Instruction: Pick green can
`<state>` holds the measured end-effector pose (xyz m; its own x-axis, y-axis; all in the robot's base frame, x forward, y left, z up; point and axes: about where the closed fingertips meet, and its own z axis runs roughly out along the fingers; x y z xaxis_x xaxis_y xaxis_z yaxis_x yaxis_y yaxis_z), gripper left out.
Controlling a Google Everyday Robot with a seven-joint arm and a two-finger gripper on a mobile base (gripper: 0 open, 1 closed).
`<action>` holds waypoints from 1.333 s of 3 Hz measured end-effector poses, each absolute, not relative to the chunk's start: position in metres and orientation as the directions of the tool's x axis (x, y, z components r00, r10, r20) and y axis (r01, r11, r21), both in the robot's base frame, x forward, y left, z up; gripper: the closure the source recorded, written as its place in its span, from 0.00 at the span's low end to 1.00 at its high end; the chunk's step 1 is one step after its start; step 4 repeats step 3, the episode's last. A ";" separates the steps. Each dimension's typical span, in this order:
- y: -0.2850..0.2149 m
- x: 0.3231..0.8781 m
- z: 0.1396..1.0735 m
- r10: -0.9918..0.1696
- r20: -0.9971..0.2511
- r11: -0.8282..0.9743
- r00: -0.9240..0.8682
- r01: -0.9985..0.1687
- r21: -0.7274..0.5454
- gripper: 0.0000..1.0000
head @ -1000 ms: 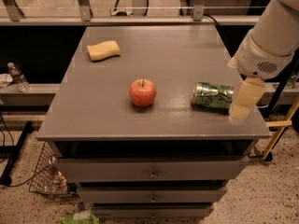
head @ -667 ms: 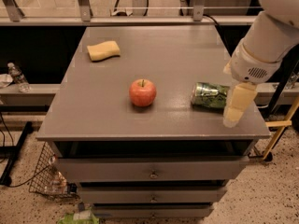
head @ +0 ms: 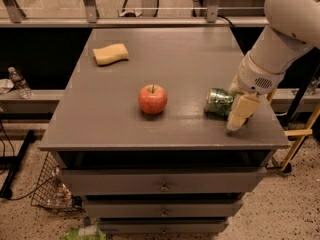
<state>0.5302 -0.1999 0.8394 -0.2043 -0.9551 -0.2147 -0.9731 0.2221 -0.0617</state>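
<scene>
My gripper (head: 234, 108) has come down and to the left since a second ago, toward the apple (head: 152, 99). It was over the right edge of the worktop (head: 175, 54) and is now right at the green can (head: 218, 102). The can, the apple and the yellow sponge (head: 110, 53) have not shifted.

The can lies on its side to the right of the apple, well apart from it and on about the same line across the worktop. Its long axis points roughly toward the apple, with one silver end facing that way. The other end is under my wrist.

My fingers (head: 241, 113) seem to be spread. The near one hangs in front of the can's right end, on the side toward the front edge. A small pale piece shows behind the can, and I take it for the other finger. If so, the can is between them and crosswise to them, and closing would pinch it across its round body. I do not think they press on it yet, but I cannot see any contact.

The near finger covers the right part of the can, so I cannot tell how far in it sits. The tip of the far finger is hidden. The top edge of the view cuts off my arm.
</scene>
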 end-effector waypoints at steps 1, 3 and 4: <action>-0.198 0.533 0.835 -0.947 -0.251 0.216 -0.199 -0.975 -0.043 0.49; -0.200 0.545 0.905 -0.921 -0.370 0.198 -0.121 -0.964 -0.177 0.96; -0.200 0.545 0.905 -0.921 -0.370 0.198 -0.121 -0.964 -0.177 0.96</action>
